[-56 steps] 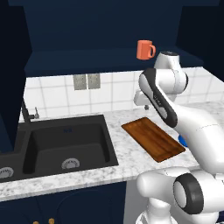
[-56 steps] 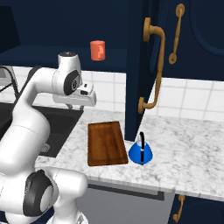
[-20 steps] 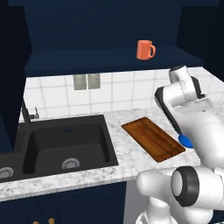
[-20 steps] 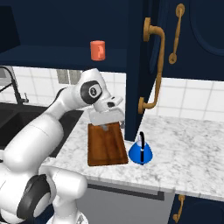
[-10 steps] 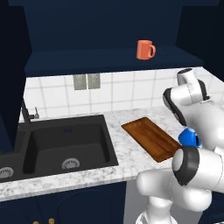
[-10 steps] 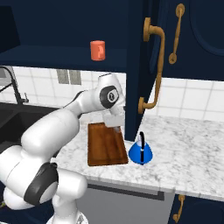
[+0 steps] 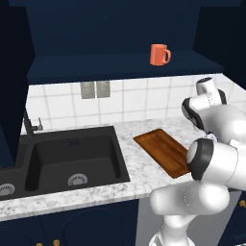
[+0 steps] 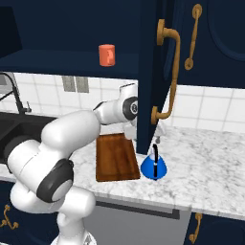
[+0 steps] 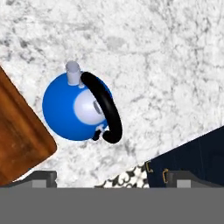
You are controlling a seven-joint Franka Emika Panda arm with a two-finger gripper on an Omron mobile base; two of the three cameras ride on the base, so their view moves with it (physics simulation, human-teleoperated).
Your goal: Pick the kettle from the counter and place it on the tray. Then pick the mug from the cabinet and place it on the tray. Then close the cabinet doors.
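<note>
A: Where's the kettle [image 9: 78,107]?

B: On the speckled table [image 9: 166,65], upright, just beside the corner of the tray [image 9: 19,135]. In the hand view the tray lies at its 8 o'clock, close but apart. Its pale spout points toward 12 and the black arched handle runs from there down to 5.

A: And the gripper [image 9: 111,179]?

B: Above the kettle, looking down on it. Its two tips show at the lower edge, spread wide with nothing between them. The kettle sits up and left of the gap.

A: Anything crowding it?

B: An open cabinet door [image 8: 153,72] hangs right over that spot. In the right base view its edge comes down just at the kettle's 11 o'clock, with a curved brass handle [image 8: 167,72] sticking out above the kettle. A dark navy panel [image 9: 192,153] also cuts in at 4 o'clock in the hand view.

A: The mug [image 7: 159,54]?

B: On the cabinet shelf [image 7: 120,65], well above the tray. The black sink [image 7: 72,161] lies at the tray's 9 o'clock in the left base view.
</note>
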